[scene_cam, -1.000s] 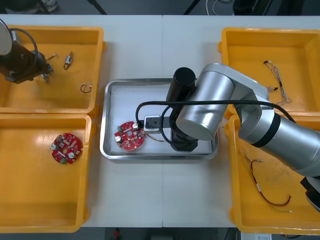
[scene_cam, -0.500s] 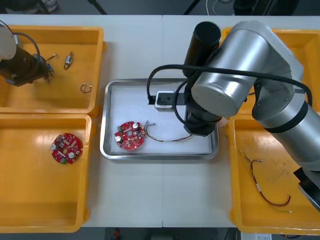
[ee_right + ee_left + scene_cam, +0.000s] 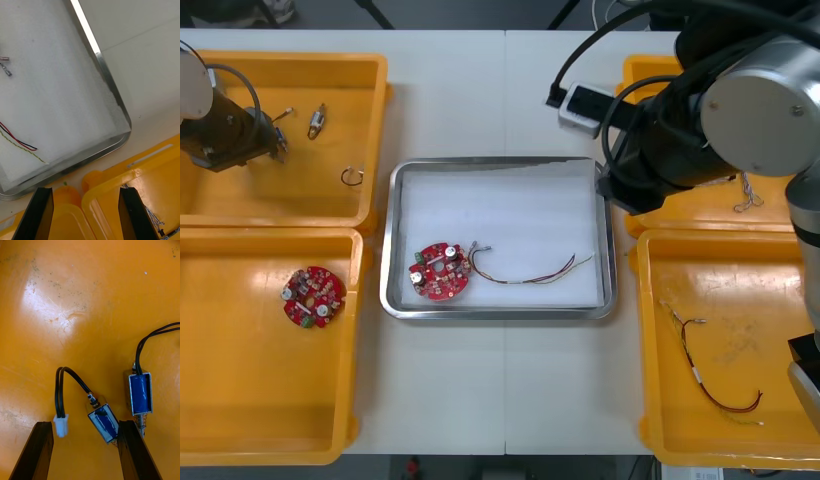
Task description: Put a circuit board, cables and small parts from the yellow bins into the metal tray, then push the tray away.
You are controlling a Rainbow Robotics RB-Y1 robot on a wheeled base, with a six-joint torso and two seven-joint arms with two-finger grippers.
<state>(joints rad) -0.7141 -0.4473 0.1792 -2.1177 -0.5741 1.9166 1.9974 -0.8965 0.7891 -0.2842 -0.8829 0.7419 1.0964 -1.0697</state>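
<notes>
The left jaws are hanging released over two small parts (image 3: 140, 392) in a bin (image 3: 310, 195). The right jaws are gaping empty above a corner of the tray (image 3: 510, 215), where a board (image 3: 440, 272) and cable (image 3: 525, 280) are lying.

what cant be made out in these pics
Front view: the right arm covers much of the far right yellow bin and its twisted cable.
Right wrist view: red and yellow cable runs off the edge.
Left wrist view: the black leads of one small metal part run off the edge.

Two boards (image 3: 441, 271), perhaps three cables (image 3: 530, 273)
</notes>
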